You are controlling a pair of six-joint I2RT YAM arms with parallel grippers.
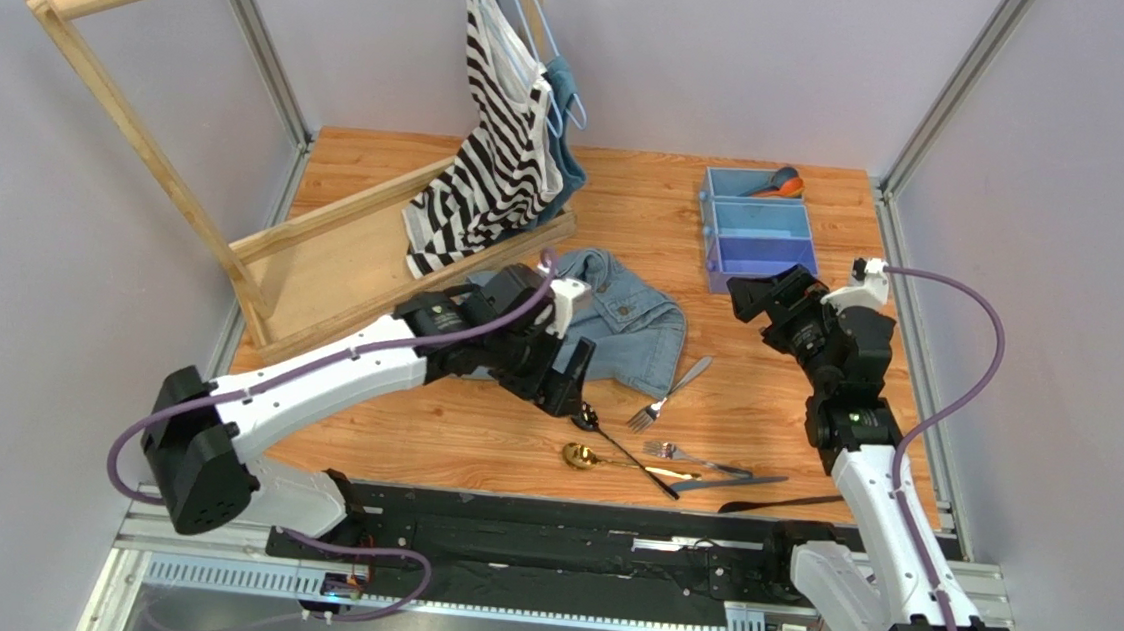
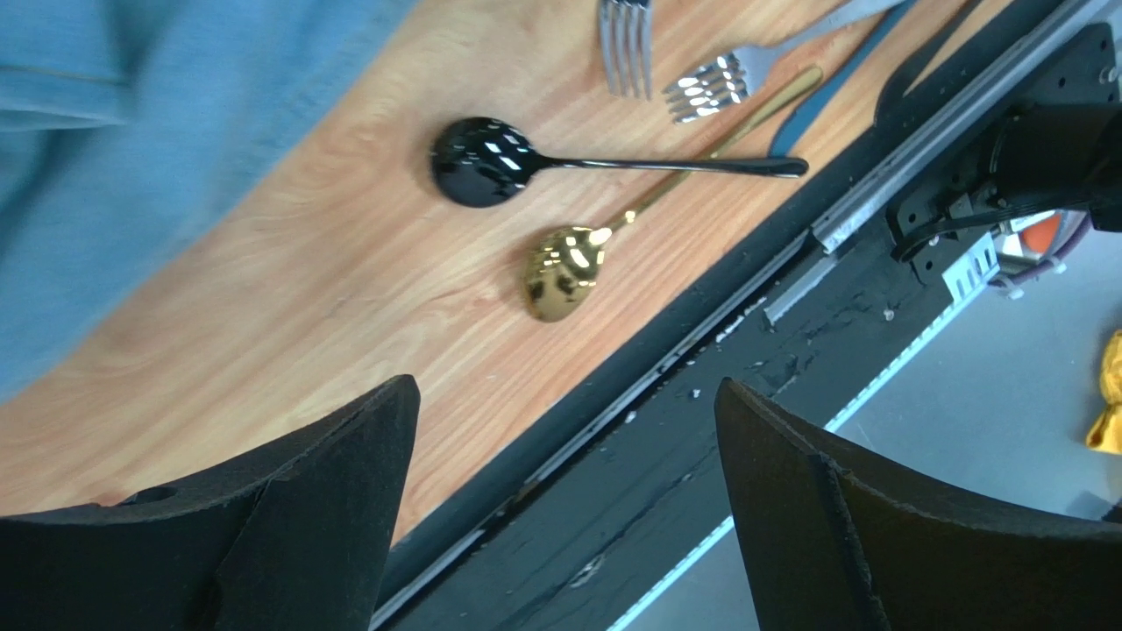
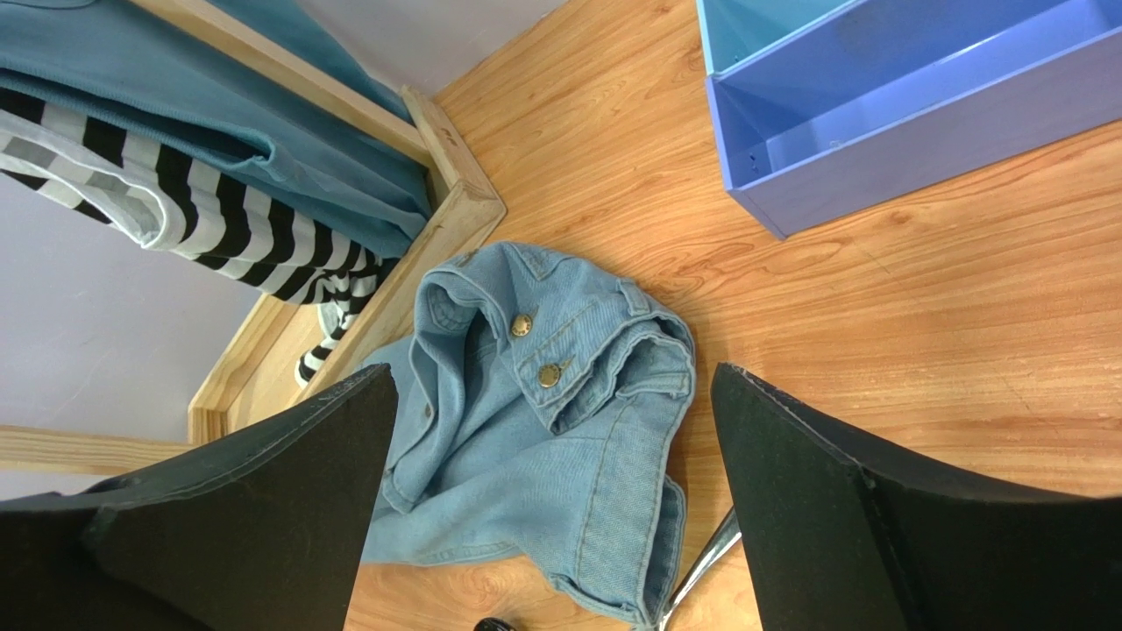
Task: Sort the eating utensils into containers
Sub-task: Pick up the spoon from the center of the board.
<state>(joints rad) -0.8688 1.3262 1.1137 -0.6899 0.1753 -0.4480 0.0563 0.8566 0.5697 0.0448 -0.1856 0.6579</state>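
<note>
Left pincer [image 2: 560, 441]: spread wide, nothing between the fingers; hangs low over the near edge of the bench [image 1: 407, 447], just beside the denim jacket [image 1: 628, 321].
Black spoon [image 2: 481, 161]: flat on the bench, apart from the left pincer but ahead of it; handle crosses that of the gold spoon.
Gold spoon [image 2: 564, 270]: bowl nearest the bench edge, handle slanting away under the black handle.
Silver forks [image 2: 626, 46]: two seen, tines close together, just beyond the spoons.
Dark knives [image 1: 751, 484]: at the near edge, right of the spoons; count not clear.
Tray [image 3: 922, 145]: at the far right of the bench, well apart from the loose cutlery; an orange spoon [image 1: 787, 183] and something blue in the far compartment, nothing seen in the other two.
Right pincer [image 3: 553, 395]: spread wide, holding nothing; raised just in front of the tray, facing the jacket.
Step in hand: judged an approach by the left arm to a spoon; sorting barely begun, most pieces unsorted.
Next move calls for: lining the fingers across one handle only, lowering to the bench, then pinching.
Risk: crossed handles, so lifting the gold spoon likely drags the black one; black spoon first is the safer pick.
</note>
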